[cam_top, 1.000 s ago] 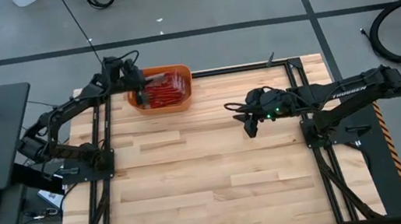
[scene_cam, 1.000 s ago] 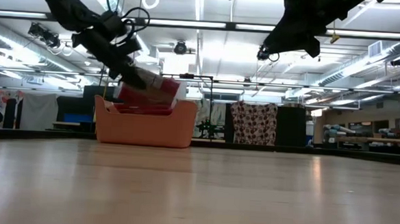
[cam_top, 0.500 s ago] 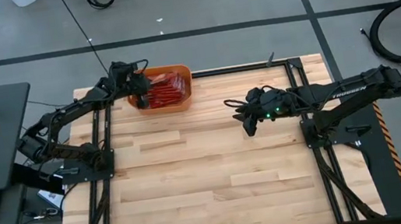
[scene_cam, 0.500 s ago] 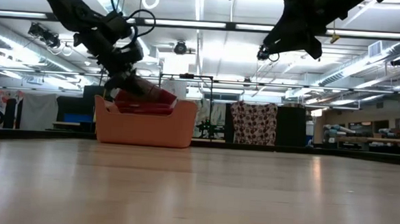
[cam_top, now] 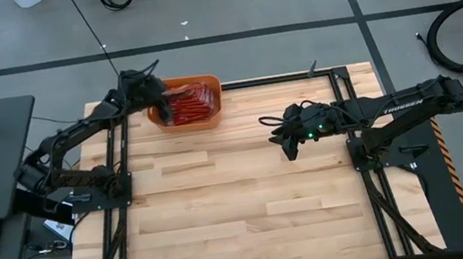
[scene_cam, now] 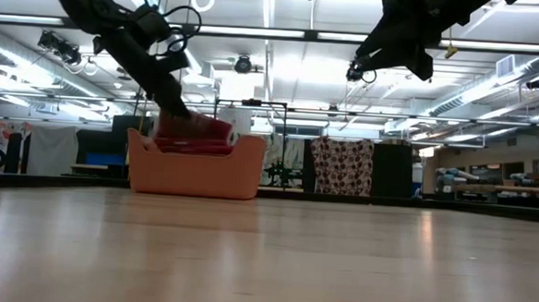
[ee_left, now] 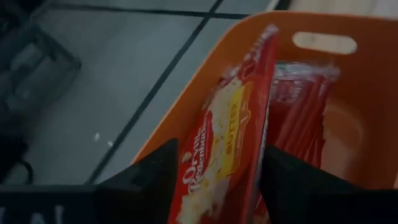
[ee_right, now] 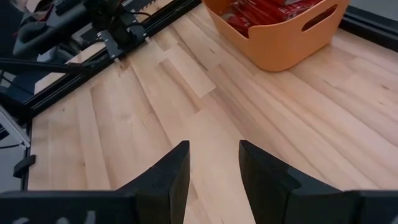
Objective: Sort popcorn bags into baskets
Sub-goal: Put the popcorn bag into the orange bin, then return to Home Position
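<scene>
"BUTTER" on popcorn bag (ee_left: 224, 143) (brand script unclear), "TROSSEN" on right arm (cam_top: 401, 106)

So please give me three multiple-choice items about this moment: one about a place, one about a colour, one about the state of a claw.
1. Where is the tub on the table?
A. at the far edge, near the left arm
B. in the middle
C. at the near edge, beside the right arm

2. What colour is the tub?
A. blue
B. orange
C. white

3. What is the state of the left claw?
A. open and empty over bare wood
B. part open around a red packet at the tub
C. resting on the floor

Answers:
1. A, the high view shows the tub at the table's far edge, under the left arm.
2. B, its walls are orange in every view.
3. B, the left wrist view shows a red packet between the fingers, over the tub's rim. The right claw is open and empty above bare wood.
</scene>
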